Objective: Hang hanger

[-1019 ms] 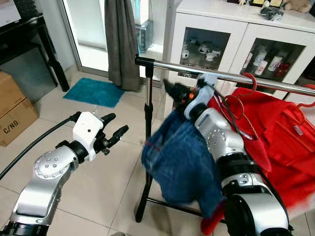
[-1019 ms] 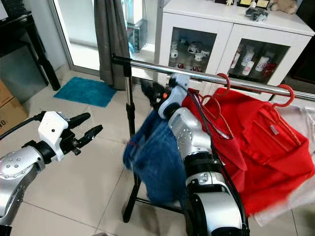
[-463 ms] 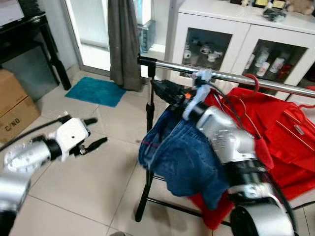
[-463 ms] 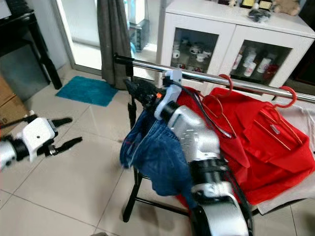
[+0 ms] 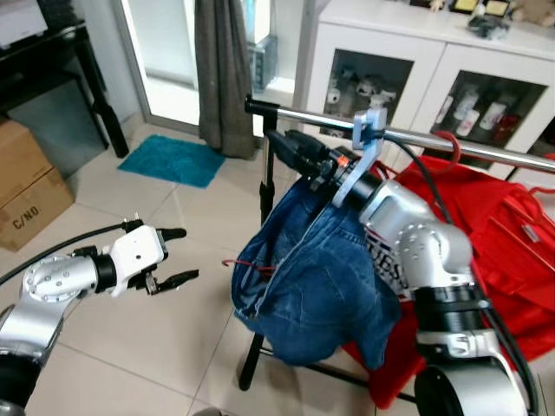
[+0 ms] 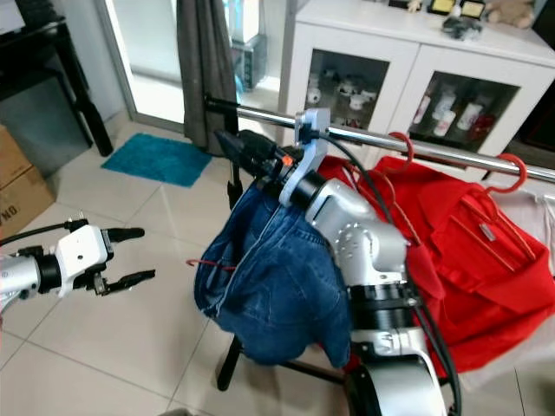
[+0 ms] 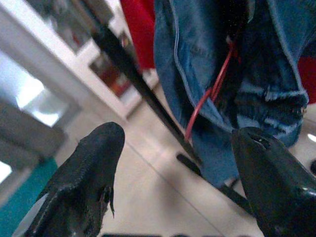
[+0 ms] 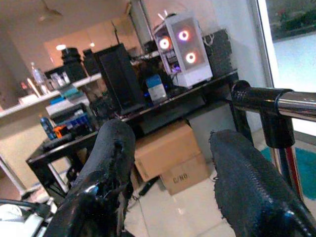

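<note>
Both jaws open; hanger [image 5: 247, 262] under right arm.

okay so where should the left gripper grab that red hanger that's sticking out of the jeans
Grip the red hanger on the thin wire end poking from the jeans on their left edge. The open left gripper should probably come in level from the robot's left, since the rest is buried in denim draped over the right arm.

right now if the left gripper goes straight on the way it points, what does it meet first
Most likely the blue jeans draped from the right arm; the left gripper is open and aims at them, with a red hanger wire in front. Depth is unclear.
</note>
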`<state>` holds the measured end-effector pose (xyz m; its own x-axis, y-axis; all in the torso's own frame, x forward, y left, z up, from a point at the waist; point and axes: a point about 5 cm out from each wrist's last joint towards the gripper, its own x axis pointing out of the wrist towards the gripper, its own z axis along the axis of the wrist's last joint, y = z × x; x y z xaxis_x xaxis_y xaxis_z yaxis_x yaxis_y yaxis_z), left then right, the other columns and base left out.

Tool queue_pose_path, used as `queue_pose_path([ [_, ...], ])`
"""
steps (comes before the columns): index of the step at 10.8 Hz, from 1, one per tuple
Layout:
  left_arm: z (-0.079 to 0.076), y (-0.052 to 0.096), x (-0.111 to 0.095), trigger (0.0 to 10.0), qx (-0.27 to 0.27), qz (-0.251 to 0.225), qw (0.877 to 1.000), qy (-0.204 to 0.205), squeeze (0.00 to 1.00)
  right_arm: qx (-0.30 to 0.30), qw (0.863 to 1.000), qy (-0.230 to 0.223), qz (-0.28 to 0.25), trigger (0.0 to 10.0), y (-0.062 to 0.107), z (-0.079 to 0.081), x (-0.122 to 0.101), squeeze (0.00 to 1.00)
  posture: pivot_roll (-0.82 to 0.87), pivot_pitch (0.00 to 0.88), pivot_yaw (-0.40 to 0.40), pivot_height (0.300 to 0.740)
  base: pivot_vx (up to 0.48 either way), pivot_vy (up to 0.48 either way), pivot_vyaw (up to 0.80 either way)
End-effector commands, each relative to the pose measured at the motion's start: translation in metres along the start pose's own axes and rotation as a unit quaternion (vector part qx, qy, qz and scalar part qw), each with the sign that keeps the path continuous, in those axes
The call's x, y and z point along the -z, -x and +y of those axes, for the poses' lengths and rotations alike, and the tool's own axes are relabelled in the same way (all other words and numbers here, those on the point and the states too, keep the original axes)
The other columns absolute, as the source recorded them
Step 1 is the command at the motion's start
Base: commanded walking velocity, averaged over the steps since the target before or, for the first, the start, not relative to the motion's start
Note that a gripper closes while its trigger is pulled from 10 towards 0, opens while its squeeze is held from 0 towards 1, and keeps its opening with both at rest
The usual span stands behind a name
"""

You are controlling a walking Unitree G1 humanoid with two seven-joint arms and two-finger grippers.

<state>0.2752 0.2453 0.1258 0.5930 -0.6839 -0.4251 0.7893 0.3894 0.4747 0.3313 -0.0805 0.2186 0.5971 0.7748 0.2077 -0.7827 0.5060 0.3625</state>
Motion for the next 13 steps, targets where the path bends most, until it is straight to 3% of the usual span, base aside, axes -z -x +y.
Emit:
queue_pose_path([
  [1,-0.001,-0.004,-0.007,10.0,0.003,-0.025,0.999,-0.023,0.00,-0.012,1.000,0.020,-0.013,0.0,0.001,0.009,-0.013,1.00,-0.03,0.000,-0.034,0.740,0.000,0.000,0.00],
  [4,-0.009,-0.003,-0.008,10.0,0.003,-0.075,0.997,-0.019,0.00,-0.030,0.999,0.032,-0.014,0.0,0.005,0.022,-0.022,1.00,-0.04,0.000,-0.039,0.740,0.000,0.000,0.00],
  [6,-0.008,0.002,-0.004,10.0,-0.014,-0.083,0.995,-0.058,0.00,-0.049,0.998,0.039,-0.015,0.0,0.009,0.034,-0.031,1.00,-0.04,0.000,-0.047,0.740,0.000,0.000,0.00],
  [9,-0.011,0.003,0.006,10.0,0.010,-0.068,0.996,-0.062,0.00,-0.047,0.998,0.045,-0.015,0.0,0.010,0.041,-0.034,1.00,-0.05,0.000,-0.036,0.740,0.000,0.000,0.00],
  [13,-0.017,-0.010,0.009,10.0,0.065,-0.065,0.994,-0.060,0.00,-0.058,0.997,0.049,-0.017,0.0,0.006,0.051,-0.038,1.00,-0.06,0.000,-0.022,0.740,0.000,0.000,0.00],
])
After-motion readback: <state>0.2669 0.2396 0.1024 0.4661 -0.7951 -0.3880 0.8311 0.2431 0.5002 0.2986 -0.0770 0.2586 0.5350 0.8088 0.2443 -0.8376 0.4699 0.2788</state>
